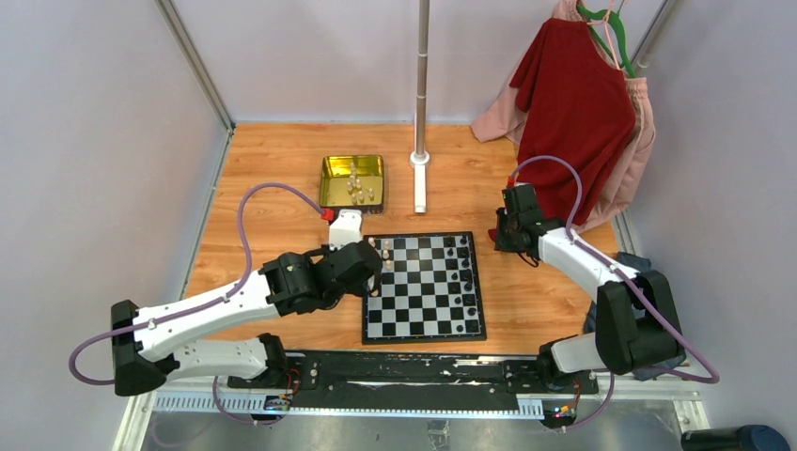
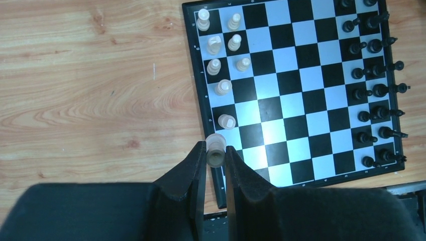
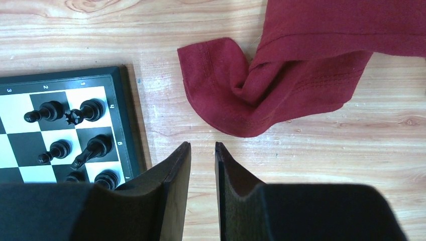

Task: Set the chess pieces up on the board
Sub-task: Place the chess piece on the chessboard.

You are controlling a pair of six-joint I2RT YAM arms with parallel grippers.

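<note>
The board [image 1: 425,310] lies flat in front of the arms. Several cream chess pieces [image 2: 221,65] stand in its two left columns, and black chess pieces [image 2: 377,90] fill its right side. My left gripper [image 2: 216,154] is shut on one cream chess piece [image 2: 216,142], held at the board's [image 2: 291,85] left edge near its middle. Under the left wrist [image 1: 362,268] that piece is hidden in the top view. My right gripper [image 3: 202,146] stands nearly shut and empty over bare wood just right of the board [image 3: 123,115], beside black pieces [image 3: 90,110].
A gold tin [image 1: 324,183] behind the board holds several more cream pieces [image 1: 358,188]. A metal pole [image 1: 421,94] stands on the table behind the board. A red garment [image 1: 573,103] hangs at the back right, its hem [image 3: 241,100] lying on the wood just ahead of my right gripper [image 1: 507,230].
</note>
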